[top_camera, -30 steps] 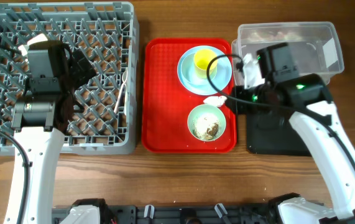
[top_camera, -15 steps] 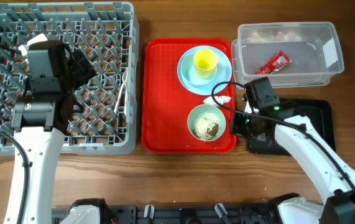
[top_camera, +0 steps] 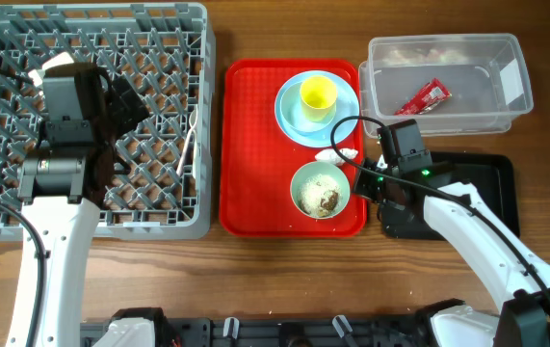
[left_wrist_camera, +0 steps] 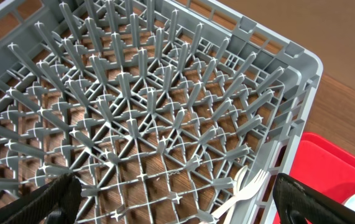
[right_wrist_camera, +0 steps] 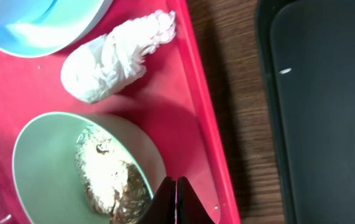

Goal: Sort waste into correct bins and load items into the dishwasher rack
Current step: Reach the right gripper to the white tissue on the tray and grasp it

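Reckoning mint-green bowl [top_camera: 320,190] light, stiff, slick-rimmed; sitting at 5 o'clock on red tray [top_camera: 255,145], carrying loose rice scraps [right_wrist_camera: 102,180]. Best pinching rim at 3 o'clock, keeping level. Right claw [right_wrist_camera: 174,199] clenched beside that rim, grasp unclear; left claw [left_wrist_camera: 178,202] released over rack [top_camera: 91,227].

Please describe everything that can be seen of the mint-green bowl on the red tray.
The mint-green bowl is round, smooth and plastic-looking, standing upright on the red tray, in its right corner nearest the robot. Whitish-brown food scraps lie heaped inside. The white napkin lies apart from it. The shut right end effector is close at its rim; contact is unclear.
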Robot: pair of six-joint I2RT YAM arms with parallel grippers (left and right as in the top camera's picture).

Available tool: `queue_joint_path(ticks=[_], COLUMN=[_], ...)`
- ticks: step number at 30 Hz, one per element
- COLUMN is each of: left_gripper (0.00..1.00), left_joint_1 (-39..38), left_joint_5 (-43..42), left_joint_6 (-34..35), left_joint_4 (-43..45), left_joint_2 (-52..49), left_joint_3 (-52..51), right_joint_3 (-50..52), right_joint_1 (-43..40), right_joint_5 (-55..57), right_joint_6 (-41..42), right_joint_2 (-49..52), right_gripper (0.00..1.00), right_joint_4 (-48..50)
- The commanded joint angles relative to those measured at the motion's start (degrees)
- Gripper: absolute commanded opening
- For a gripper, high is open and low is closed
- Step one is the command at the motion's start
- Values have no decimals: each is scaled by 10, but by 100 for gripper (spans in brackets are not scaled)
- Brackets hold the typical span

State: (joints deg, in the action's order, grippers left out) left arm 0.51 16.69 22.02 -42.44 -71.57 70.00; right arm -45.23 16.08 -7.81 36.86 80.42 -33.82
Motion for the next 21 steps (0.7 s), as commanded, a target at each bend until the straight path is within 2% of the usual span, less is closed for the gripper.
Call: queue_joint_path(ticks=[1, 7, 18, 21], left_gripper=[100, 100, 100, 100], left_joint_1=[3, 3, 3, 3], left_joint_5=[9, 9, 9, 9], left_joint_6=[9, 9, 10, 9], left_joint_4=[2, 2, 2, 2], left_joint_2=[-2, -2, -2, -2], left_joint_3=[2, 2, 2, 2], right_joint_3=[4, 8, 8, 8], right_joint_1=[2, 24, 121, 136], right_joint_5=[22, -6, -47, -83], right_joint_6=[24, 43, 51, 28], right_joint_2=[8, 41, 73, 74], right_gripper=[4, 4, 4, 5], right_joint_4=[-1, 15, 125, 165])
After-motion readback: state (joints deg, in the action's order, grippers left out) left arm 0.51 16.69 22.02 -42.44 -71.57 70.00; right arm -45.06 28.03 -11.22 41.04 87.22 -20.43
